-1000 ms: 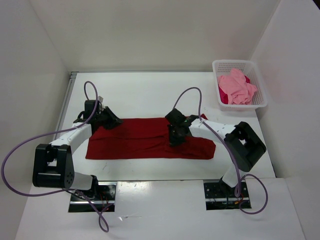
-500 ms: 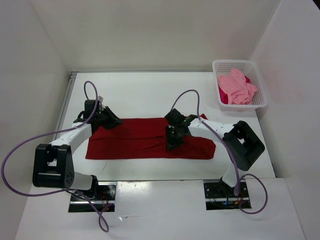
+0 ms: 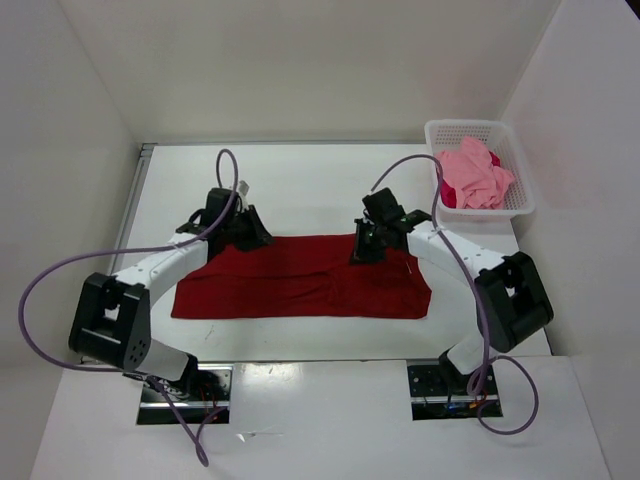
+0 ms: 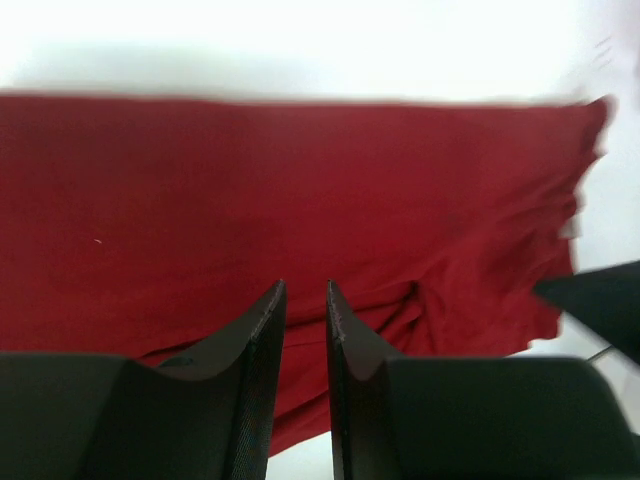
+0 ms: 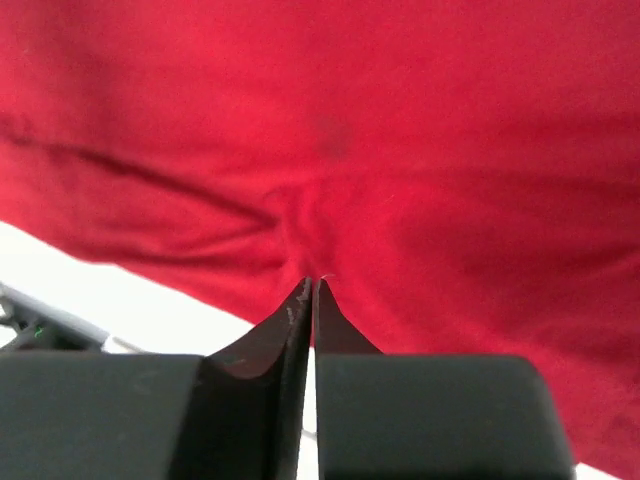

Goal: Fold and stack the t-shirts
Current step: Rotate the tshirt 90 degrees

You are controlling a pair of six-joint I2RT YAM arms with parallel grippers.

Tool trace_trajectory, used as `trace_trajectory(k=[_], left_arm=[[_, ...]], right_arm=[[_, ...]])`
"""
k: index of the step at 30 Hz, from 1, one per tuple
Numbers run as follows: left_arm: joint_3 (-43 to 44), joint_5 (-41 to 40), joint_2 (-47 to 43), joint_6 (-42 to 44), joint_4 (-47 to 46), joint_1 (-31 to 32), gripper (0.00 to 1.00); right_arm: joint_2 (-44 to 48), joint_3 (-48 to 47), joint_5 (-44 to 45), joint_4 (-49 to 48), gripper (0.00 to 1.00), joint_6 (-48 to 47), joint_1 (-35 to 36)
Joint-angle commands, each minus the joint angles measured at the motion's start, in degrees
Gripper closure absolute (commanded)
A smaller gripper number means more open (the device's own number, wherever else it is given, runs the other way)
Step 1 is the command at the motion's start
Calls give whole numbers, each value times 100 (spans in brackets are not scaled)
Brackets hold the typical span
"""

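Two grippers sit at the dark red t-shirt's point(image 3: 290, 285) upper edge: left gripper point(image 4: 305, 287) with fingers point(image 4: 262, 330) slightly apart, right gripper point(image 5: 308, 283) with fingers point(image 5: 290, 322) closed above its puckered cloth.

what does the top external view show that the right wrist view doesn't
Only top external: the white basket holding a pink t-shirt, both arms, the left end effector, and the full outline of the dark red t-shirt spread on the table. Only right wrist: cloth puckering toward closed fingertips. Both: the dark red t-shirt and the right end effector.
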State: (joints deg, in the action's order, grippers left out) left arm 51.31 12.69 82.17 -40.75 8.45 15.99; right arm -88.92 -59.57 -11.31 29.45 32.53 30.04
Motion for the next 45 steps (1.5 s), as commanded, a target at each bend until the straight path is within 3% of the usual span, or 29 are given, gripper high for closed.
trace_trajectory(k=[1,10,16,19,21,22,24,25,27,31,32,33,34,35,36,38,39,41,43,45], left_arm=[[-112,-64,439,23,-123,290,70],[-78,-65,291,23,42,344,70],[448,532,360,-100,156,535,69],[670,533,502,-100,315,765,69],[670,472,283,-187,385,765,69],[670,419,186,-187,508,765,69],[513,488,-43,-187,631,696,69],[512,489,-104,-187,632,643,69],[441,551,-166,-187,702,581,69],[476,612,-114,-249,623,475,69],[572,542,-114,-249,675,475,69],[651,481,-53,-249,676,423,68],[713,480,-52,-249,676,310,68],[766,585,26,-249,676,204,68],[767,655,27,-327,676,107,68],[767,814,27,-415,676,-147,68],[767,814,27,-416,676,-201,69],[714,1156,-34,-311,605,-341,69],[862,896,-34,-74,927,-342,79],[934,631,-34,225,1167,-342,91]], right_arm=[[-89,296,513,-650,99,16,-209],[-1712,-273,990,-1056,100,227,-622],[-3696,-2239,728,-854,100,227,-622],[-4639,-4197,552,-380,100,175,-622],[-5615,-6130,490,49,100,174,-622],[-5923,-7572,385,617,100,122,-622],[-6679,-9073,226,1261,99,-1,-570],[-6873,-10612,226,1969,96,-71,-570],[-7218,-12036,95,2641,92,-124,-570],[-5341,-9710,269,2321,76,-589,-403],[-4432,-9148,444,2119,72,-677,-324],[-3884,-7594,446,1778,68,-678,-219],[-3312,-6691,315,817,59,-678,-218],[-2297,-5899,192,442,55,-530,-218],[-1904,-4629,130,221,54,-276,-218],[-949,-2948,-106,-357,54,-38,-104],[-708,-2459,-108,-561,57,216,-8],[-355,-1258,-170,-1150,80,524,483],[-55,-324,-170,-1946,100,1226,1053],[-116,102,-170,-2486,100,1945,1406]])
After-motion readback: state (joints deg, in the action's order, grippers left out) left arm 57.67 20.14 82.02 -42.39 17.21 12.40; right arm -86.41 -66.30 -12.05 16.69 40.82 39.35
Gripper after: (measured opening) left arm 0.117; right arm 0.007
